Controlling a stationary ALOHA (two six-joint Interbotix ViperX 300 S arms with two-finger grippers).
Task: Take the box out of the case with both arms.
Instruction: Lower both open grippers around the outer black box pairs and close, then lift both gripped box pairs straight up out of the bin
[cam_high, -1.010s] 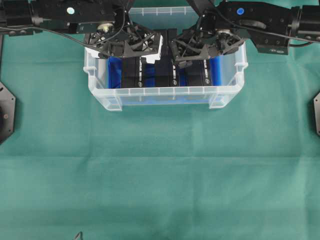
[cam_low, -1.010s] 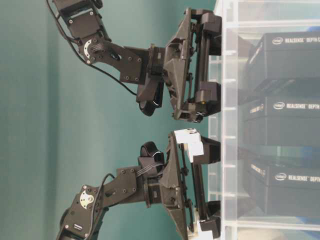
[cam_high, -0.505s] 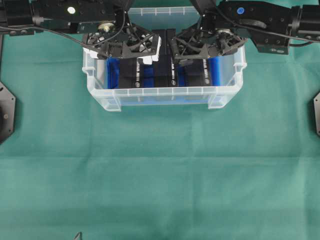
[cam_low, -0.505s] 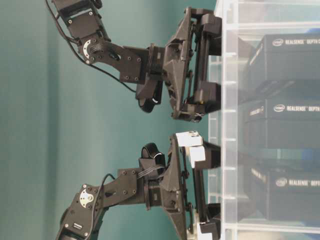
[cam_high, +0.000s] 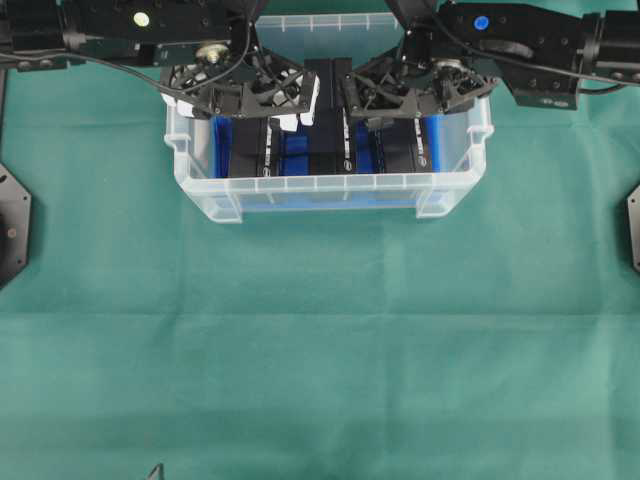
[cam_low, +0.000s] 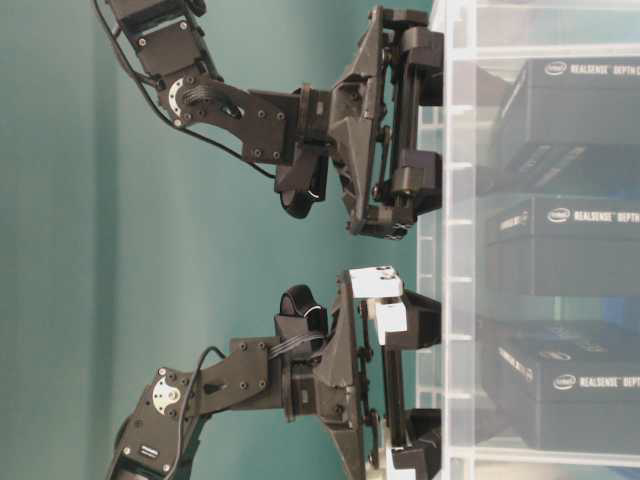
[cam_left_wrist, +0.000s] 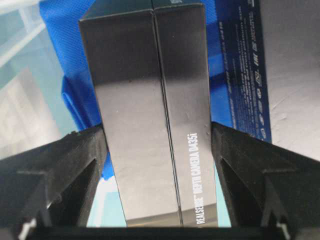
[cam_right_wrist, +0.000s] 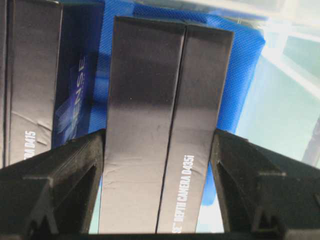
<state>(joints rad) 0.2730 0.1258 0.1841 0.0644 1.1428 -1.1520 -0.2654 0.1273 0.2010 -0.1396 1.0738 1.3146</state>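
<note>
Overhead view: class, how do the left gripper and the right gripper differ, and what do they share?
The left gripper carries white blocks at its finger ends; the right gripper is all black. The left gripper clamps the left box, the right gripper the right box. Both reach down into the case, each with fingers against a black box's two sides.

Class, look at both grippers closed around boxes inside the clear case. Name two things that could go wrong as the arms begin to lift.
1. The left gripper and right gripper each pinch a different black box, so both may come out, not one.
2. The middle box stands between them in the case; it might tip or get dragged along, and the smooth box sides could slip from the pads.
</note>
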